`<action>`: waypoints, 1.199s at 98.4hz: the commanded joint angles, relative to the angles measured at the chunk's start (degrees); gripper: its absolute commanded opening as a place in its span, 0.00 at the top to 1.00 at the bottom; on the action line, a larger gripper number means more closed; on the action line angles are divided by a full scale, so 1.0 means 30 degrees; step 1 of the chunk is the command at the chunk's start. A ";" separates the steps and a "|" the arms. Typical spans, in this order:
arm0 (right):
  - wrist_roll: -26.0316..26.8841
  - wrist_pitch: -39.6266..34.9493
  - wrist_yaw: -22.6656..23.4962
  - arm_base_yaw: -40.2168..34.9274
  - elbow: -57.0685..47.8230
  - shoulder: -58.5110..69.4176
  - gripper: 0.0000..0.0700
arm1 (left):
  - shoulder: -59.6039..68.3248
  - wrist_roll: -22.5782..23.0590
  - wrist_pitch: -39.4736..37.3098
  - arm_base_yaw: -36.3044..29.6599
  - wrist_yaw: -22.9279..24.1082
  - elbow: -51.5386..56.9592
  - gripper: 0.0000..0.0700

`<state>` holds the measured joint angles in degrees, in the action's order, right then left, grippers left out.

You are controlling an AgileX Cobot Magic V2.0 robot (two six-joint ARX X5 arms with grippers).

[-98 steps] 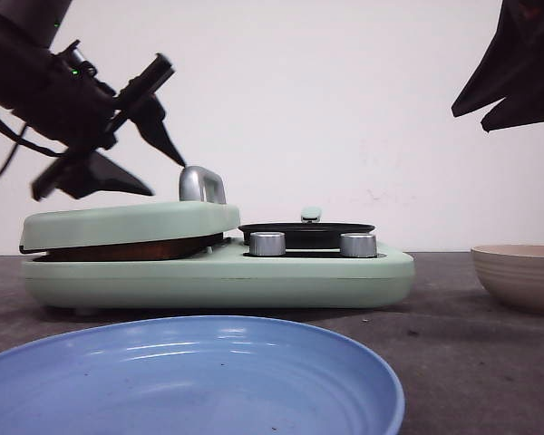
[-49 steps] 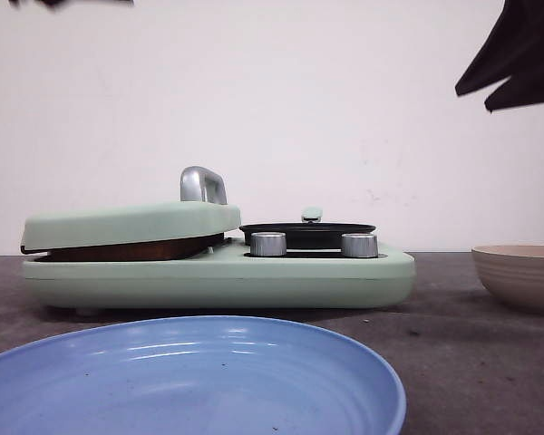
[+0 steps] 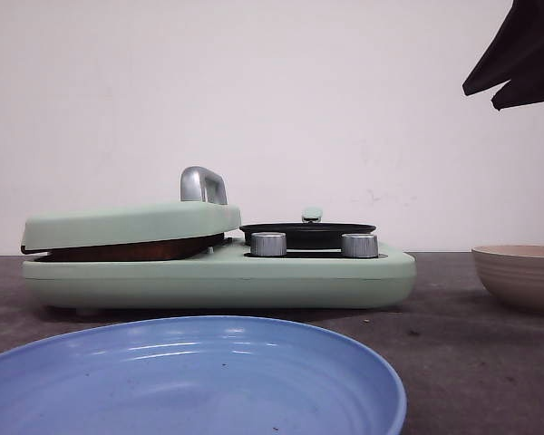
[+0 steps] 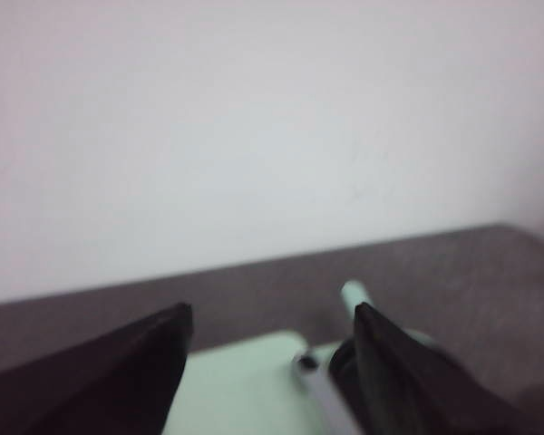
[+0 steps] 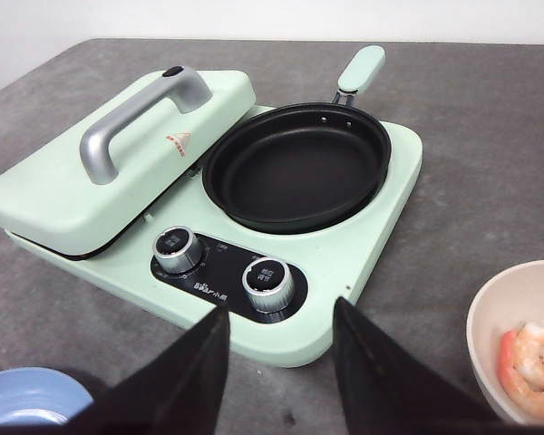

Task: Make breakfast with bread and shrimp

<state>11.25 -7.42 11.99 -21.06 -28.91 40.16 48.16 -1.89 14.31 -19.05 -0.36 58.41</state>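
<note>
Right gripper (image 5: 276,344) spread above mint breakfast maker (image 5: 363,236), black pan (image 5: 297,168) beyond, shrimp (image 5: 530,358) in beige bowl (image 5: 482,317) beside, left gripper (image 4: 272,340) spread, panel writing illegible

A: What is the supporting surface?

B: A dark grey, matte tabletop (image 5: 490,136), running back to a plain white wall.

A: What rests directly on it?

B: Three items. A mint-green breakfast cooker (image 3: 218,276) stands at the centre, its hinged lid down on the left half and a black round pan seated in the right half. A blue plate (image 3: 190,381) lies nearest the front camera. A beige ribbed bowl (image 3: 519,276) sits to the right, apart from the cooker.
</note>
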 commanded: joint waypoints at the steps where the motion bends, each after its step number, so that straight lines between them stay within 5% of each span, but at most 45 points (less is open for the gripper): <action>1: 0.0758 0.0168 -0.0080 0.0168 -0.0583 0.0066 0.69 | -0.0138 0.0627 0.0641 0.0189 0.0204 0.0248 0.54; 31: 0.1056 -0.2936 0.0109 0.3942 -0.5005 0.1661 0.57 | -0.3854 -0.0189 -0.0488 0.1348 0.0189 -0.3366 0.55; 71: 0.0954 -0.7869 0.1647 1.0404 -0.8233 0.7949 0.56 | -0.5741 -0.0882 -0.1457 0.1348 0.0189 -0.5748 0.55; 118: 0.0896 -0.8313 0.4014 1.1577 -0.8225 1.4127 0.55 | -0.5683 -0.0743 -0.2069 0.1348 0.0182 -0.5748 0.55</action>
<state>13.85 -32.73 23.86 13.61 -52.75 80.20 30.83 -4.16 8.80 -14.96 0.10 40.53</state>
